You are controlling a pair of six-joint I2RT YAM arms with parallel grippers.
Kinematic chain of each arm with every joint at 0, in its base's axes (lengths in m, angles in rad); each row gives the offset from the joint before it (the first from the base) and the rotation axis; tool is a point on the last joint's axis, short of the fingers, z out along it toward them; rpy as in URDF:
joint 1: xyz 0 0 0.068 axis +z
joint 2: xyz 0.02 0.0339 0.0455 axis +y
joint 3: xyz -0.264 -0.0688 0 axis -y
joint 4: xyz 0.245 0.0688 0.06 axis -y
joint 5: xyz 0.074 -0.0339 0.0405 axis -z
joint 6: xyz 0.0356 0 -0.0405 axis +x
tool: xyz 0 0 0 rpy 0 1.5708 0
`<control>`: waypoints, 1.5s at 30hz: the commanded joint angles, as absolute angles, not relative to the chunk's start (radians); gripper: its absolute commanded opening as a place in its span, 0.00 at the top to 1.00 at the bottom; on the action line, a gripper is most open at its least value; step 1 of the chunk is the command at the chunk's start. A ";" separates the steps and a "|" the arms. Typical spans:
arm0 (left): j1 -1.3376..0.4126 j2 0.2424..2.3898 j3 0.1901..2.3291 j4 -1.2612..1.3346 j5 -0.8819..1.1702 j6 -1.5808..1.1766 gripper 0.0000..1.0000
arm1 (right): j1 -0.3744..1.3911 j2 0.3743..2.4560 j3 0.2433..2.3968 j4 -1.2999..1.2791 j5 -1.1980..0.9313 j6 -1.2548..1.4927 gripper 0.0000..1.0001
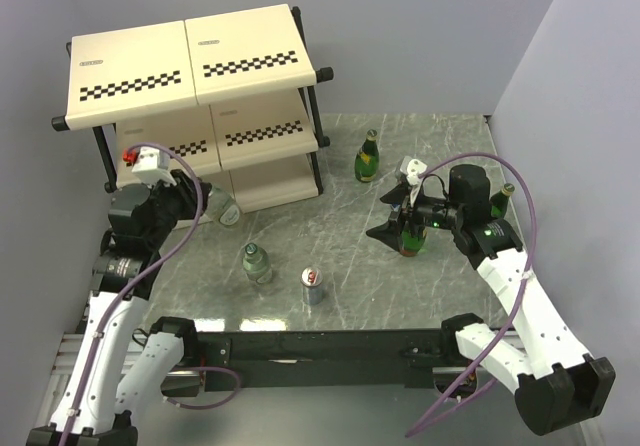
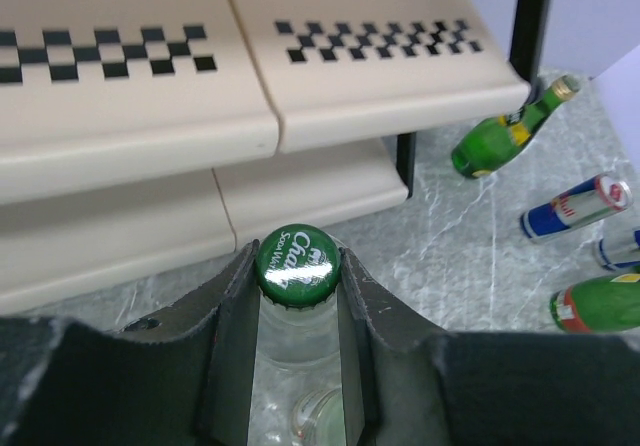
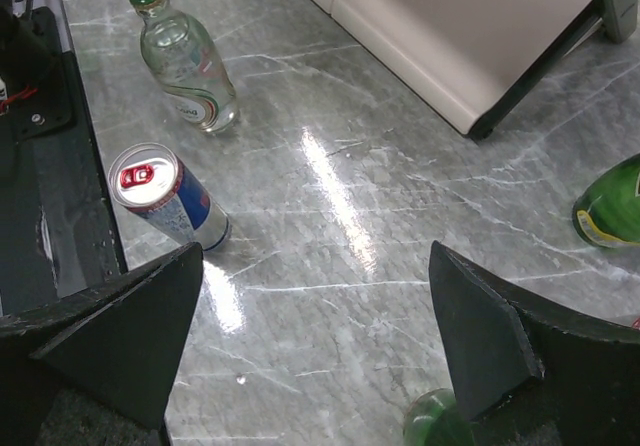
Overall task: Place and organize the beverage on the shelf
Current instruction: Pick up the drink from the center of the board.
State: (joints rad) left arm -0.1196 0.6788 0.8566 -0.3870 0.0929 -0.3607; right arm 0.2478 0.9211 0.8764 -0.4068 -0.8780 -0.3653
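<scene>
My left gripper (image 2: 296, 254) is shut on the neck of a short clear bottle (image 2: 297, 271) with a green cap. In the top view this gripper (image 1: 202, 186) holds the bottle (image 1: 228, 211) in front of the cream shelf's (image 1: 200, 76) lowest tier. A second clear bottle (image 1: 257, 263) and a blue-silver can (image 1: 314, 286) stand mid-table. My right gripper (image 3: 315, 316) is open with only table between its fingers. A green bottle's base (image 3: 435, 424) shows low beside the right finger (image 3: 485, 336). In the top view this green bottle (image 1: 410, 241) stands at the right gripper (image 1: 398, 224).
Another green bottle (image 1: 367, 158) stands right of the shelf, and one more (image 1: 500, 201) is behind the right arm. The left wrist view shows two cans (image 2: 575, 206) beside those bottles. A black rail (image 1: 320, 346) runs along the near edge. Grey walls close in on both sides.
</scene>
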 commanded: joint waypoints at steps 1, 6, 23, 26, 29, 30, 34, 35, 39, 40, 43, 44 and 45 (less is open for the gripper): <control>-0.124 0.667 0.969 -0.213 0.138 -0.382 1.00 | 0.239 0.925 0.881 -0.397 -0.902 -0.380 0.00; -0.133 0.706 1.025 -0.207 0.181 -0.397 1.00 | 0.248 0.927 0.870 -0.397 -0.943 -0.417 0.00; -0.305 0.764 1.094 -0.166 0.196 -0.474 1.00 | 0.553 1.110 1.014 -0.232 -0.925 -0.494 0.01; -0.354 0.773 1.089 -0.143 0.184 -0.497 1.00 | 0.607 1.166 1.052 -0.155 -0.848 -0.447 0.01; -0.420 0.790 1.094 -0.124 0.160 -0.512 1.00 | 0.696 1.204 1.086 -0.095 -0.749 -0.378 0.01; -0.435 0.795 1.095 -0.121 0.149 -0.514 1.00 | 0.718 1.213 1.103 -0.086 -0.718 -0.367 0.01; -0.506 0.824 1.117 -0.121 0.092 -0.508 1.00 | 0.794 1.259 1.143 -0.043 -0.554 -0.305 0.01; -0.526 0.834 1.121 -0.121 0.077 -0.506 1.00 | 0.805 1.264 1.150 -0.038 -0.539 -0.282 0.01; -0.568 0.853 1.134 -0.118 0.042 -0.496 1.00 | 0.844 1.279 1.157 -0.003 -0.433 -0.226 0.01; -0.574 0.856 1.138 -0.117 0.038 -0.492 1.00 | 0.856 1.279 1.154 0.026 -0.413 -0.218 0.01; -0.595 0.864 1.147 -0.115 0.023 -0.488 1.00 | 0.874 1.290 1.150 0.041 -0.342 -0.193 0.01; -0.603 0.868 1.149 -0.117 0.020 -0.488 1.00 | 0.879 1.295 1.150 0.044 -0.310 -0.187 0.01; -0.607 0.871 1.152 -0.118 0.017 -0.488 1.00 | 0.880 1.304 1.150 0.046 -0.301 -0.186 0.01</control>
State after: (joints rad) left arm -0.5919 0.8913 1.0496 -0.3347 0.0448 -0.4652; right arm 0.8646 1.2846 1.1130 -0.0280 -0.4118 -0.2295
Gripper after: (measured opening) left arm 0.359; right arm 0.989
